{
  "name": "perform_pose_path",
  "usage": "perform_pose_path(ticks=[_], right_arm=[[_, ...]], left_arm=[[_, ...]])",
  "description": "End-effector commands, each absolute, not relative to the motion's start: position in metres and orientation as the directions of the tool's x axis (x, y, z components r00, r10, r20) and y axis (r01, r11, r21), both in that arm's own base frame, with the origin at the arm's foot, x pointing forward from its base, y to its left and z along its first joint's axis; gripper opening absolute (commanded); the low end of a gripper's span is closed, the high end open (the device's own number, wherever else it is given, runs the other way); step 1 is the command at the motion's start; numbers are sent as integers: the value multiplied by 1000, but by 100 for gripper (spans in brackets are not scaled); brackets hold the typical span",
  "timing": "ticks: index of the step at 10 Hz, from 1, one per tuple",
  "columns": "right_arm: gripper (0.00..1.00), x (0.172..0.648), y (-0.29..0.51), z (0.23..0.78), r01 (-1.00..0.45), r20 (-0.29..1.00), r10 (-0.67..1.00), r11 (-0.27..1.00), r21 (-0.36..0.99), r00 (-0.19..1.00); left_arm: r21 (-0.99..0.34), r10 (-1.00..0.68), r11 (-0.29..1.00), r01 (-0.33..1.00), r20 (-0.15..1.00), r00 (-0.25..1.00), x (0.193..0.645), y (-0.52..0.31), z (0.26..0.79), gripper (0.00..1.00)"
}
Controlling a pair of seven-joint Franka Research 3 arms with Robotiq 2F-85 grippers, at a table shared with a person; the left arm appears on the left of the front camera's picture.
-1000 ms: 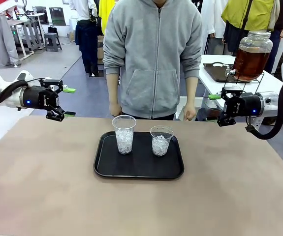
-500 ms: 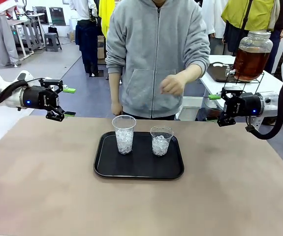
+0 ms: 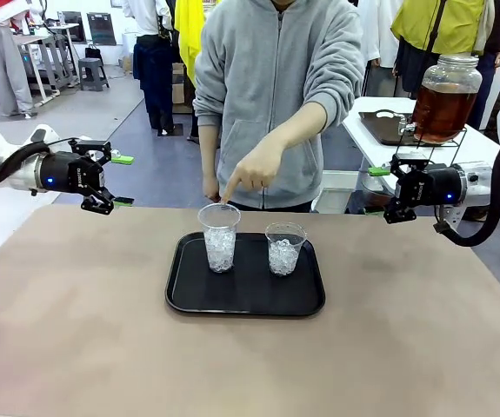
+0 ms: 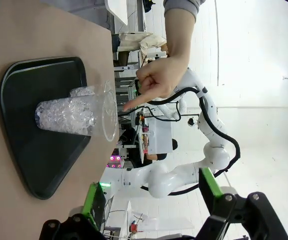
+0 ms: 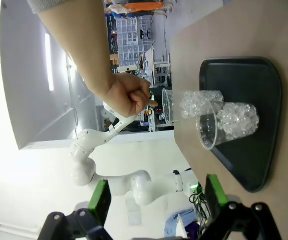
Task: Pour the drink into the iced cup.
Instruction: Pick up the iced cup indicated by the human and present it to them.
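Two clear plastic cups of ice stand on a black tray (image 3: pixel 189 300): a taller cup (image 3: pixel 219 238) on the left and a shorter cup (image 3: pixel 284 248) on the right. A person's hand (image 3: pixel 251 170) points a finger down at the taller cup's rim; the wrist views show the same hand (image 4: pixel 159 80) (image 5: pixel 127 96) by that cup (image 4: pixel 76 116) (image 5: pixel 191 106). The drink (image 3: pixel 443 111), amber-brown, fills a glass jar on a side table at the back right. My left gripper (image 3: pixel 123 180) (image 4: pixel 151 200) and right gripper (image 3: pixel 380 193) (image 5: pixel 156 200) hover open and hold nothing, off the table's far corners.
The brown tabletop (image 3: pixel 250 365) is bare around the tray (image 4: pixel 38 160) (image 5: pixel 256 95). The jar rests on a wire stand beside a dark tray (image 3: pixel 382 128) on the white side table. The person in a grey hoodie (image 3: pixel 276 95) stands at the far edge.
The person's hand has risen from the table's far edge and come down left, pointing at the taller cup. Both arms and grippers have stayed still.
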State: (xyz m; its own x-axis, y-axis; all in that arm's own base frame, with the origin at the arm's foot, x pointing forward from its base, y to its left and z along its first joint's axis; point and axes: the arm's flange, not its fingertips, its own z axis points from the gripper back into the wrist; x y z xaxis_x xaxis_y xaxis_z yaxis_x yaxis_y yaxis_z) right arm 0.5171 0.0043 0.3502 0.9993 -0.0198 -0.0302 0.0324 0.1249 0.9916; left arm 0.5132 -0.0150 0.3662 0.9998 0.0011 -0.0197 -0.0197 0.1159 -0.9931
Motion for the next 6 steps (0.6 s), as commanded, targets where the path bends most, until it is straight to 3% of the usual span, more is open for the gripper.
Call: perform_pose_path(ticks=[1, 6], right_arm=[[100, 517, 4, 351, 31, -28, -26, 130, 991, 999], [100, 517, 4, 351, 31, -28, -26, 130, 991, 999]], left_arm=[[-994, -12, 107, -6, -7, 1000, 511, -15, 366, 100], [-994, -12, 107, -6, -7, 1000, 511, -15, 366, 100]])
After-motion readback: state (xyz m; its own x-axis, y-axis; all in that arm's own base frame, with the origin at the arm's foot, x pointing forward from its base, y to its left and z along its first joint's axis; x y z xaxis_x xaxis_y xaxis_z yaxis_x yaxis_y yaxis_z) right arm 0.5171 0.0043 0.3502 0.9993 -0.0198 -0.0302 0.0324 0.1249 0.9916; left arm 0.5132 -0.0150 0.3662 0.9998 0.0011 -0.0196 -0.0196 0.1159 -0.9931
